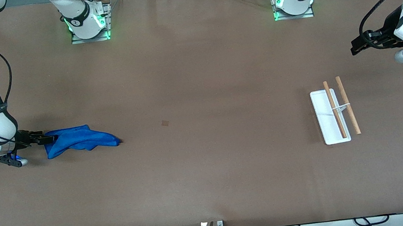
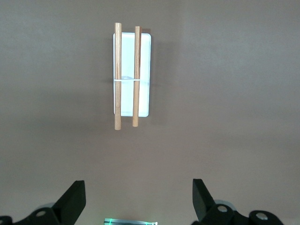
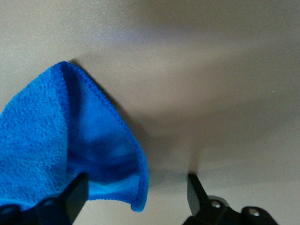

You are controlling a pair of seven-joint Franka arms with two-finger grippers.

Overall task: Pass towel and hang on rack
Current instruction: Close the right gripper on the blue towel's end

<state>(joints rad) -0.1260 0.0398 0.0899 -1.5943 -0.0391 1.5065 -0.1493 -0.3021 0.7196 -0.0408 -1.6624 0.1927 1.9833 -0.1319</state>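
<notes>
Blue cloth is the business at the right arm's end of the table: the towel [image 1: 79, 139] lies bunched flat on the brown table [image 1: 209, 174], roughly at nine o'clock from the table's centre in the front view. The right gripper [image 1: 46, 139] is down at the towel's end toward its own arm, its fingers spread; the right wrist view shows one finger [image 3: 70, 194] against the folded hem while the other stands on bare table clear of the cloth, so nothing is pinched yet.

To do this grasp well, I would get the hem properly between the fingers before closing: the fold's corner [image 3: 137, 205] sits between them now, but only just, and a pinch on that thin edge could slip once the cloth is lifted. Taking both layers of the fold a little deeper in should give a hold that survives the pass. Keep the fingertips low to the table so the lower layer is not left out.

White base and two wooden rods mark the rack [image 1: 334, 113], standing at about three o'clock, well apart from the towel. The left gripper [image 1: 357, 46] waits in the air at about two o'clock, toward its end of the table, fingers [image 2: 72, 199] spread wide and holding nothing
</notes>
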